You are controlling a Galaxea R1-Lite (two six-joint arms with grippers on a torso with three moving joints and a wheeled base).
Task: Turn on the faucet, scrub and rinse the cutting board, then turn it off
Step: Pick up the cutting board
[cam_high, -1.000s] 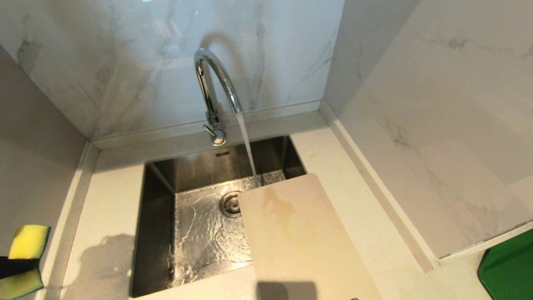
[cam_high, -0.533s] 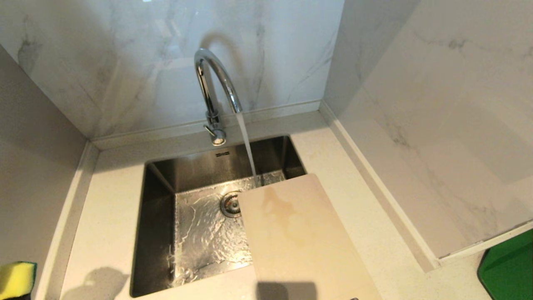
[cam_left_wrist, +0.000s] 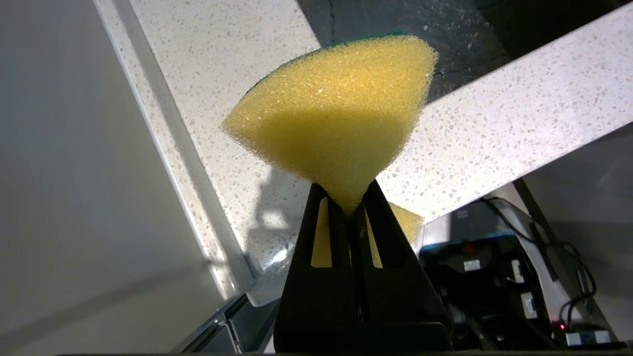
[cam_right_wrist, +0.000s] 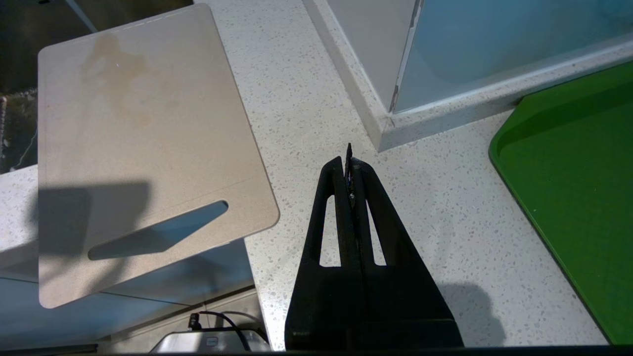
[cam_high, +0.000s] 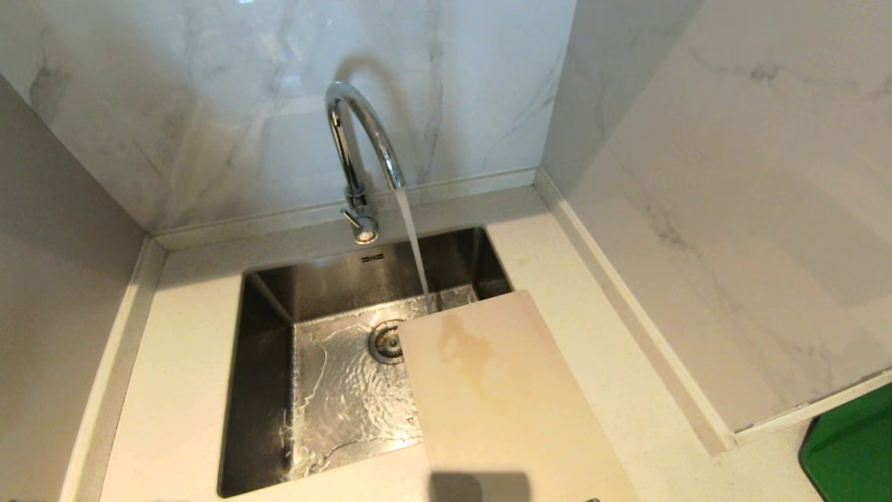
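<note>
Left pincer (cam_left_wrist: 350,207) is clamped on a yellow foam sponge with a thin green backing (cam_left_wrist: 336,109), squeezing it into a fan, and hangs beside the speckled white stone counter (cam_left_wrist: 237,99), past its front edge. Right pincer (cam_right_wrist: 349,163) is closed on nothing, poised over the counter between the large thin cream-white plastic cutting board (cam_right_wrist: 143,128) and a green tray (cam_right_wrist: 568,188). Neither arm appears in the head view; only the wrist views show them. That head view alone shows the tall chrome gooseneck faucet (cam_high: 352,150) pouring water into the steel sink (cam_high: 327,390). The board lies flat, half across the sink's right side, long axis running from the faucet toward the counter's front edge, brown stain at the far end. Only the right wrist view shows its slot handle (cam_right_wrist: 158,237), at the near end, overhanging the edge.
</note>
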